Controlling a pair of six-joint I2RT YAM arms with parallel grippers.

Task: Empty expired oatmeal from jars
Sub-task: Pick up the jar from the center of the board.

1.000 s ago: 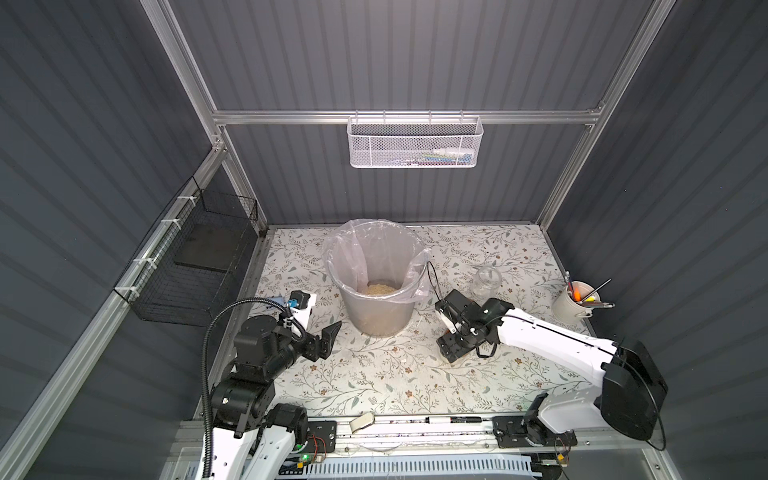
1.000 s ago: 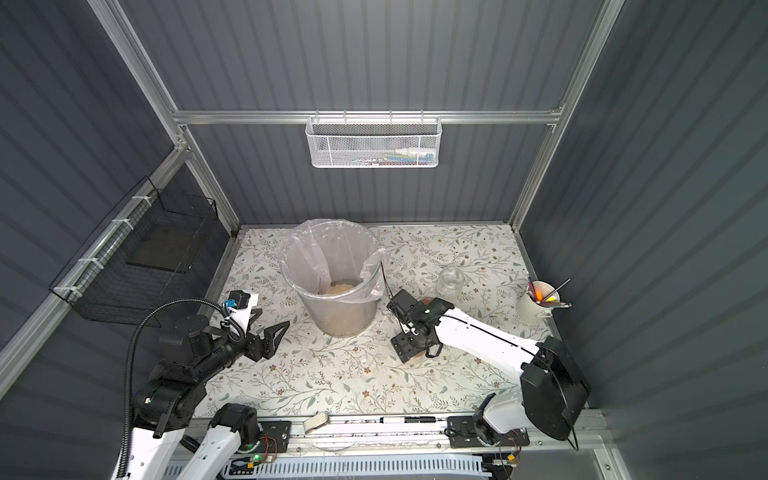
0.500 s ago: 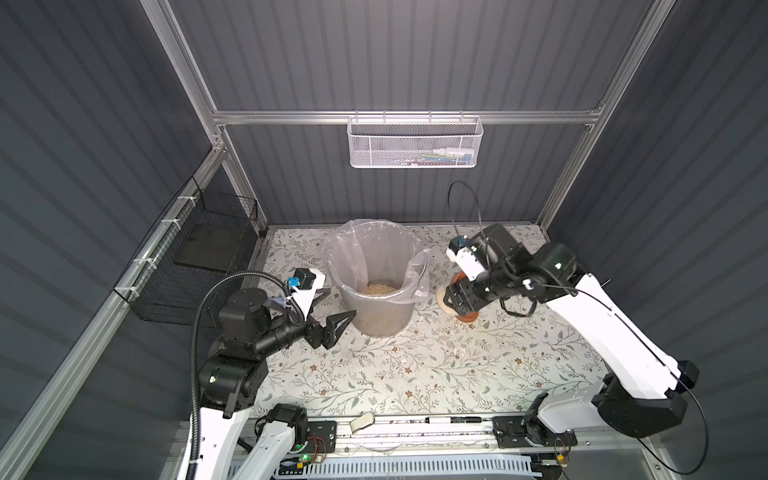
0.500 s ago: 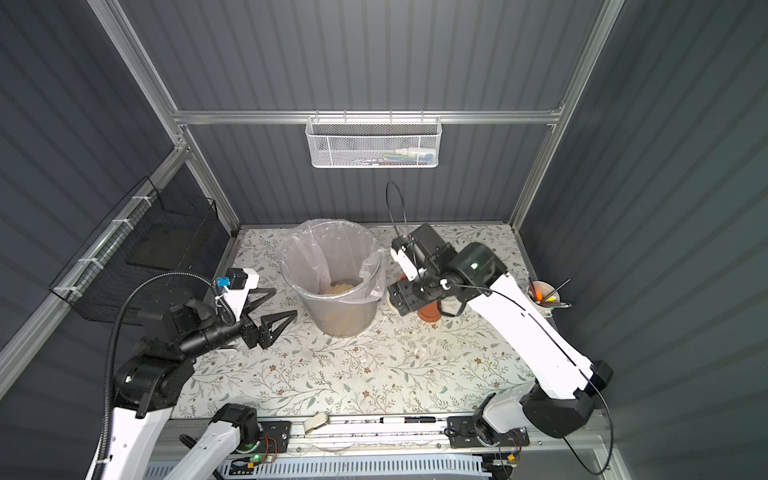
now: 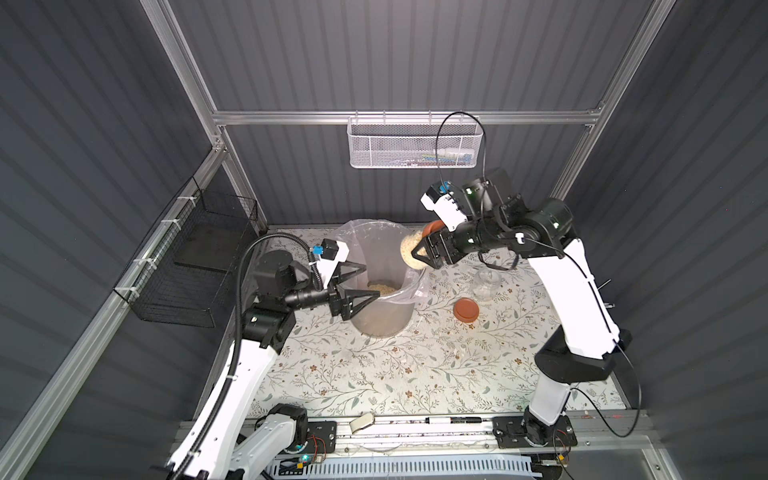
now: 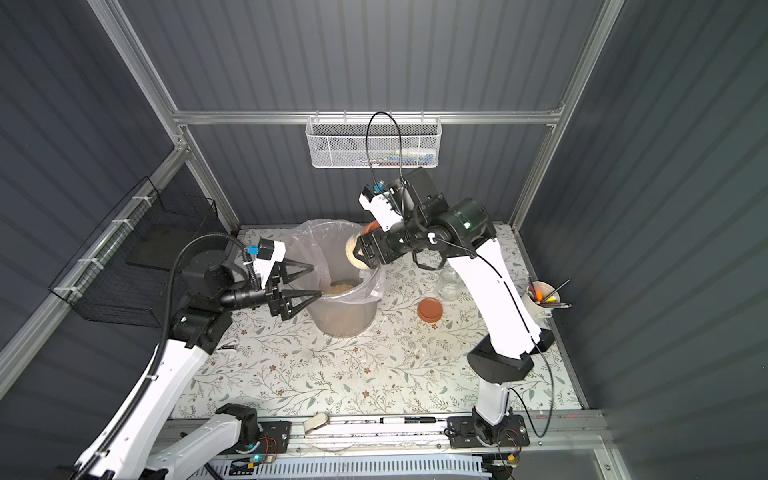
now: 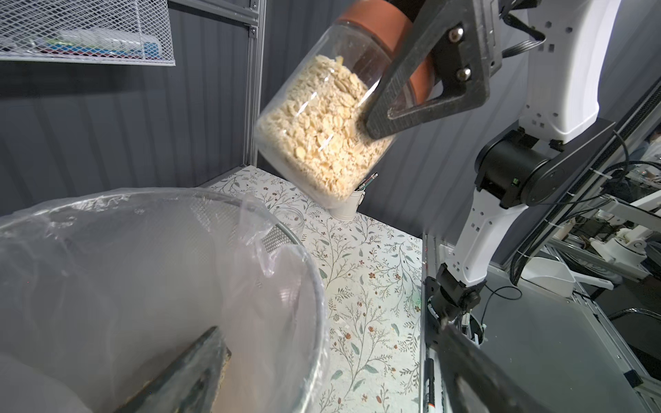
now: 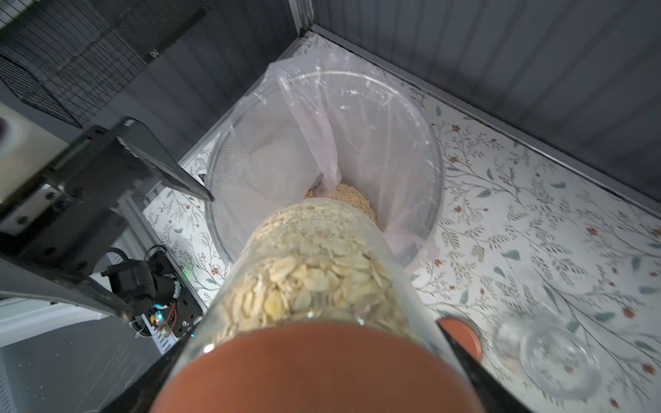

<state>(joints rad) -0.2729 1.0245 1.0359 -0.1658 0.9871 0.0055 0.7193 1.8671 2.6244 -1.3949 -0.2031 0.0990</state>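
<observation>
Held jar [image 8: 311, 271]: lid [image 8: 322, 372] cut off at edge; empty jar [image 8: 558, 361] blurred.

White arm links [image 5: 575, 291], black joints [image 5: 552, 216]; black triangular jaws, two screws [image 7: 458, 34]; looping black cables [image 5: 272, 236].

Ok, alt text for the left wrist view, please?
The right gripper holds a jar full of oatmeal, orange lid still on, tilted above the rim of the plastic-lined bin. A floral table and a white pen cup behind.
</observation>
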